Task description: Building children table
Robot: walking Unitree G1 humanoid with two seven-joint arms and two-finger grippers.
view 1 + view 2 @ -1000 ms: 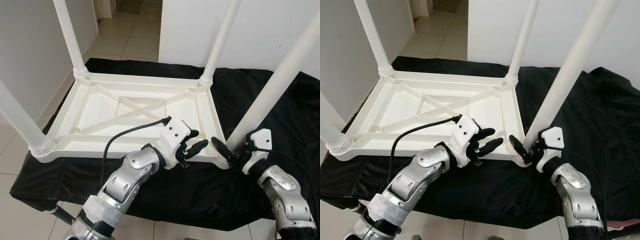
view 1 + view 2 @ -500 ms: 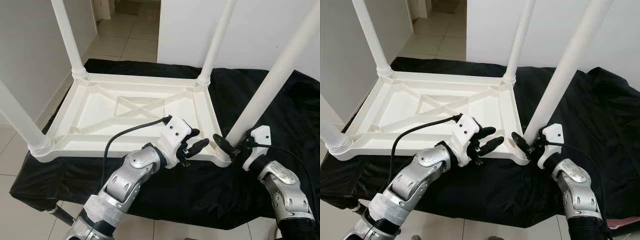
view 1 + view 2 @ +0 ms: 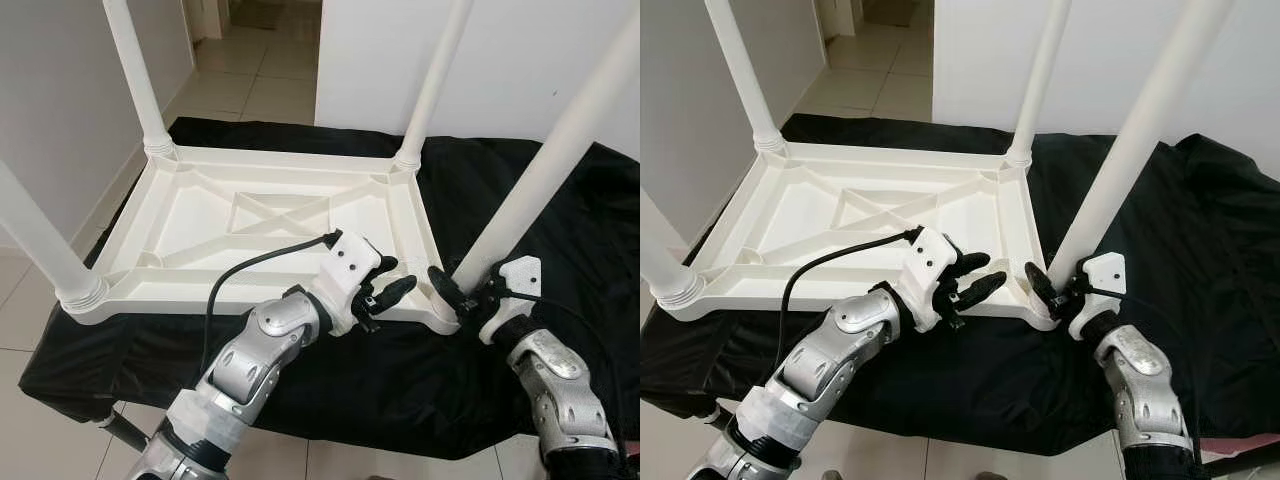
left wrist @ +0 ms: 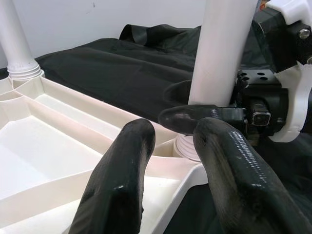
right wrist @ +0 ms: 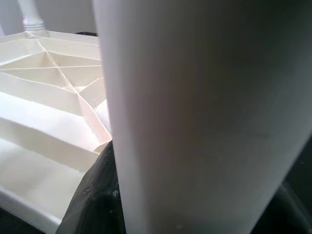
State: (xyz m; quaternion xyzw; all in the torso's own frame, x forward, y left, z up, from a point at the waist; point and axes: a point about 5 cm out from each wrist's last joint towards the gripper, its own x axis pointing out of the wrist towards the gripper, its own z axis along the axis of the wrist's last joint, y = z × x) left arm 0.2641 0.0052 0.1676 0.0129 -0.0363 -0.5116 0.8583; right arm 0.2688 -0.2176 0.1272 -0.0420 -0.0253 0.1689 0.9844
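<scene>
Now right claw gripping near table leg, left claw parted over tabletop rim.

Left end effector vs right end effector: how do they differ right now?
The left end effector hovers over the near rim of the upturned tabletop with its fingers apart, gripping nothing. The right end effector is closed around the base of the near right leg, where it meets the corner socket. Both sit at the tabletop's near right corner, pointing toward each other.

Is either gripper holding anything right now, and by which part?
The right gripper clasps the near-right table leg just above its socket. The left gripper is open over the tabletop's near edge, holding nothing.
</scene>
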